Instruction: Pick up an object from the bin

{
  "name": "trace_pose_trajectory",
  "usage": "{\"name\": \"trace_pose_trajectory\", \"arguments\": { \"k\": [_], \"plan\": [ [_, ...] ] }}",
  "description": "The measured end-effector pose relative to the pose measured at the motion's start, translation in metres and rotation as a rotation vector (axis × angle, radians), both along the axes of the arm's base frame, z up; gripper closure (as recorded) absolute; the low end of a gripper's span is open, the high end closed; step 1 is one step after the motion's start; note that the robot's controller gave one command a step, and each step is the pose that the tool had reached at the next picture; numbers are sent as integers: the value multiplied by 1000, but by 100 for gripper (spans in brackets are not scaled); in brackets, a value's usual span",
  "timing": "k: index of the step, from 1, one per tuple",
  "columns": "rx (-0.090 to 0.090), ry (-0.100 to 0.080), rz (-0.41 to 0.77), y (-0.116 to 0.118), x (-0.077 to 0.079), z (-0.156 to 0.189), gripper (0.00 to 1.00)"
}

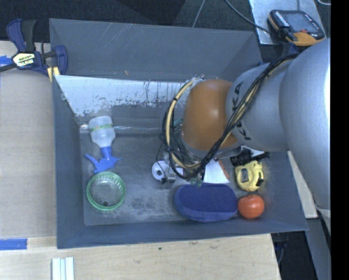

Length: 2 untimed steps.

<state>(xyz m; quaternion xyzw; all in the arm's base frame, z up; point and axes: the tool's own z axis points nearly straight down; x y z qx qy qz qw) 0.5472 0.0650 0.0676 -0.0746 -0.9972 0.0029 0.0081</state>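
Item nearest the gripper: a blue oval pad (204, 203). It lies flat on the bin floor at the near wall, right of centre.

The gripper (165, 171) stands low over the middle of the floor, just up and left of the pad. The orange cover (206, 118) and the looped cables (173, 127) on the wrist hide most of it. Whether the gripper is spread or pressed together cannot be told. Nothing can be seen held in it.

A small pale shiny piece (158, 170) shows at the gripper's lower end (it cannot be told whether this is a loose thing or a part of the gripper).

Right of the pad or just above it:
- a red ball (251, 206), touching the pad's right end;
- a yellow tape measure (250, 175), just above the ball;
- a white card (212, 171), partly under the wrist.

Left side of the bin (162, 57), well apart from the gripper:
- a green-rimmed clear cup (106, 191), mouth up;
- a blue plastic piece (104, 159), just above the cup;
- a clear bottle with a green band (102, 130), near the far wall.

The arm (285, 104) enters from the right, over the bin's right wall.
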Motion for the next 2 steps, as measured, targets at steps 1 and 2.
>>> {"name": "trace_pose_trajectory", "arguments": {
  "k": [1, 2],
  "plan": [
    [1, -8, 15, 31, 54, 116, 100],
    [2, -15, 16, 58, 67, 238, 100]
  ]
}}
